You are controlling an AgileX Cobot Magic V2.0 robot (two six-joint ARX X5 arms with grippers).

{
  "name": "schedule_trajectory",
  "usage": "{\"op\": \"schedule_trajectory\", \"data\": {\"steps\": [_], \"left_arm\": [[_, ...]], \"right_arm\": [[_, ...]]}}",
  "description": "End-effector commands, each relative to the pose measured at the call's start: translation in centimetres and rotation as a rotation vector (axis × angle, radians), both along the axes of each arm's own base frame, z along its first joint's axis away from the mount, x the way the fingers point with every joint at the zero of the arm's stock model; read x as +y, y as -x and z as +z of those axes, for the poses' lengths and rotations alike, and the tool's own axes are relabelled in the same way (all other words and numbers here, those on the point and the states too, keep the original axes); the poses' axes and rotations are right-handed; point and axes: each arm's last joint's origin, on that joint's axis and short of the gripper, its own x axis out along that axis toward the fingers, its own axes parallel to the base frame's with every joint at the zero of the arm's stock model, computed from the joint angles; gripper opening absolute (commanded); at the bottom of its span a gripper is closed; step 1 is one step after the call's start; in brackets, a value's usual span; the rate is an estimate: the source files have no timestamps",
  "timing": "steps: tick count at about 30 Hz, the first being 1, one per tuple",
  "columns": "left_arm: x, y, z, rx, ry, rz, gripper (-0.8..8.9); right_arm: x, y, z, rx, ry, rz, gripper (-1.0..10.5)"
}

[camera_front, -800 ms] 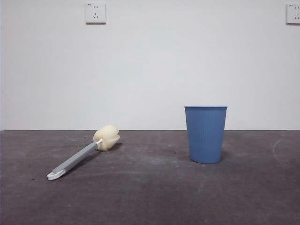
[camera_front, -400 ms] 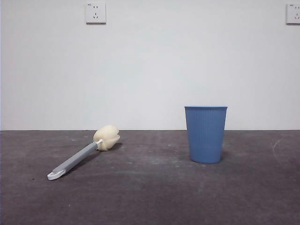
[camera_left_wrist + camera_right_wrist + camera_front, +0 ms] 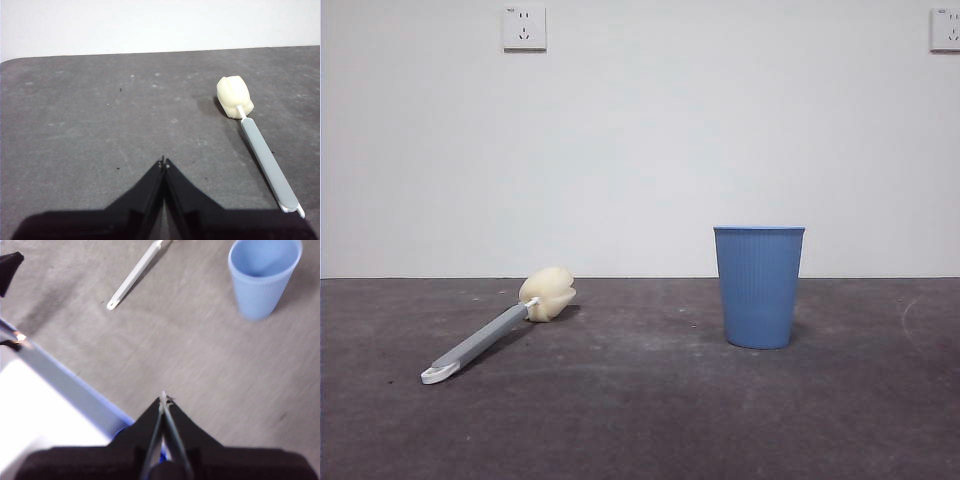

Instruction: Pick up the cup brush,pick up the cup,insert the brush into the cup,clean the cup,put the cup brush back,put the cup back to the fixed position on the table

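The cup brush [image 3: 498, 328] lies flat on the table [image 3: 640, 420], well apart from the upright cup [image 3: 758, 286]. The left gripper [image 3: 163, 162] and right gripper [image 3: 163, 398] hang above the table, empty, each with its 2 jaws pressed together.

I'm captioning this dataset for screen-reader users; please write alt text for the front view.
A blue ribbed cup stands upright on a dark grey table, right of centre. Left of it, apart, a cup brush lies flat, sponge head toward the white wall. No arm shows.
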Motion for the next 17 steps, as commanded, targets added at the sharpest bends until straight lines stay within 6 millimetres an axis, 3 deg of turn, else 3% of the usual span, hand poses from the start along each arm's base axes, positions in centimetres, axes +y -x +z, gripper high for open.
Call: {"op": "schedule_trajectory", "data": {"steps": [1,5,9,12,17], "left_arm": [[0.0,-0.1,-0.4,0.01,0.01,0.006,-0.03],[0.0,-0.1,-0.4,0.01,0.01,0.006,-0.04],[0.0,-0.1,-0.4,0.01,0.01,0.007,-0.04],[0.0,-0.1,-0.4,0.01,0.01,0.006,-0.04],[0.0,-0.1,-0.4,0.01,0.01,0.007,-0.04]], "right_arm": [[-0.3,-0.2,1.5,-0.261,0.017,0.009,0.0],[-1.2,0.1,3.6,-0.513,-0.053,-0.053,0.0],[-2.4,0.7,3.7,-0.633,-0.026,-0.2,0.0],[-3.0,0.9,2.8,-0.711,-0.038,-0.27,0.0],[-3.9,1.2,-0.9,-0.858,-0.075,-0.362,0.0]]}}
